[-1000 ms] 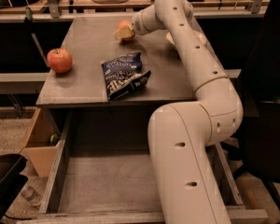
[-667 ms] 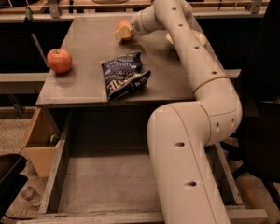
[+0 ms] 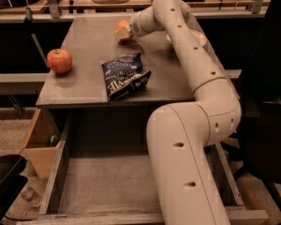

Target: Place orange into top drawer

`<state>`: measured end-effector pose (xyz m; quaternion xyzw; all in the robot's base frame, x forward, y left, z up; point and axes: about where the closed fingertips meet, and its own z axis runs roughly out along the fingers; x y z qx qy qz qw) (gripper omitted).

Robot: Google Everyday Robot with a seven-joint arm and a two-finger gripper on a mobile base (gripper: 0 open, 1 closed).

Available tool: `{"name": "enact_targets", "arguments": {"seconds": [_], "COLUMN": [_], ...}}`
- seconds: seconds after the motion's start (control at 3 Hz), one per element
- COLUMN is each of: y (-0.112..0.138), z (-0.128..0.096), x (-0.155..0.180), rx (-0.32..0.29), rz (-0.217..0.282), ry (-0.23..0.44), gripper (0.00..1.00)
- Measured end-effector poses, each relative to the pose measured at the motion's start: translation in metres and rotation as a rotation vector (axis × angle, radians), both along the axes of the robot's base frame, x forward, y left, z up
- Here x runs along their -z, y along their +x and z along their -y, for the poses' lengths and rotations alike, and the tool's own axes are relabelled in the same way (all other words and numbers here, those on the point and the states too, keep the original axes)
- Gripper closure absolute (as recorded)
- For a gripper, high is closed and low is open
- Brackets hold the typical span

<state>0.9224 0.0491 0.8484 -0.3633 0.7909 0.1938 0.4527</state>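
Note:
The orange (image 3: pixel 124 23) sits at the far middle of the grey tabletop (image 3: pixel 84 36), mostly hidden behind my gripper. My gripper (image 3: pixel 122 32) is right at the orange, on its near side and low over the table, with my white arm (image 3: pixel 192 64) stretched out from the lower right. The top drawer (image 3: pixel 107 182) is pulled open below the table's front edge. Its flat grey bottom shows nothing in it, and my arm covers its right part.
A red-and-yellow apple (image 3: pixel 59 61) stands at the table's left edge. A dark blue chip bag (image 3: pixel 124 74) lies in the middle near the front. A cardboard box (image 3: pixel 37 144) sits left of the drawer. A black chair (image 3: pixel 267 102) stands at the right.

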Motion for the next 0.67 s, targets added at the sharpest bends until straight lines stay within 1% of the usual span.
{"name": "enact_targets", "arguments": {"seconds": [0.67], "y": [-0.0002], "z": [0.0001], "x": [-0.0025], "rx": [0.000], "rz": [0.000], "ry": [0.000], "gripper": [1.00]}}
